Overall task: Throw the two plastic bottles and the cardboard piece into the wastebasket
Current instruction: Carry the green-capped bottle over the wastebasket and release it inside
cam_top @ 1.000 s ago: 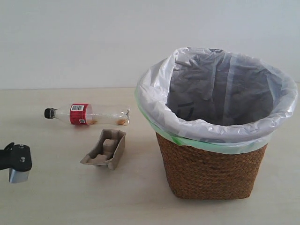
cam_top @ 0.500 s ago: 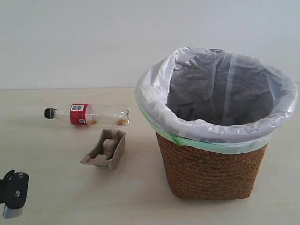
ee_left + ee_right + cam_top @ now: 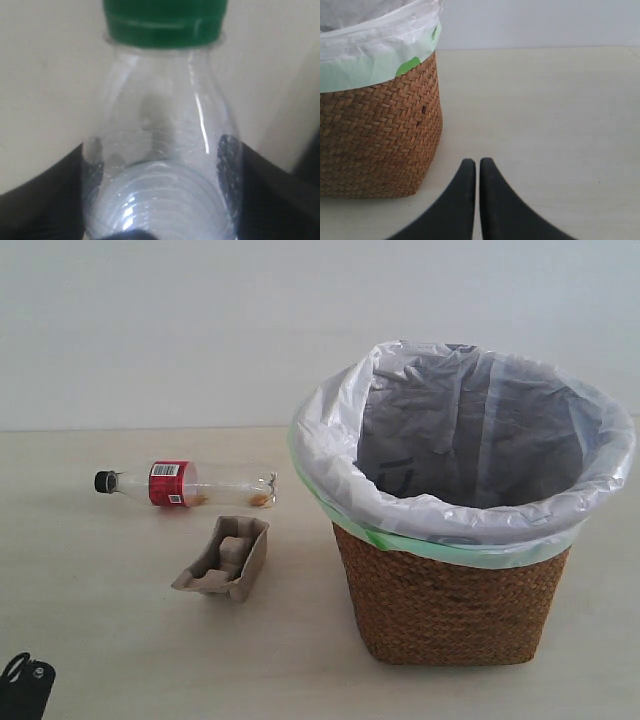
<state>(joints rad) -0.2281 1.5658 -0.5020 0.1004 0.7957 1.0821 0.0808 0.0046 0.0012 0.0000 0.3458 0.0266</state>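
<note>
The left gripper [image 3: 162, 145] clamps the clear, green-capped bottle [image 3: 160, 95], its ribbed body wedged between both dark fingers [image 3: 40, 200].

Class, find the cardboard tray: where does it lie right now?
In the exterior view, the cardboard tray lies left of the wastebasket and nearer the camera than the red-labelled bottle, touching neither.
</note>
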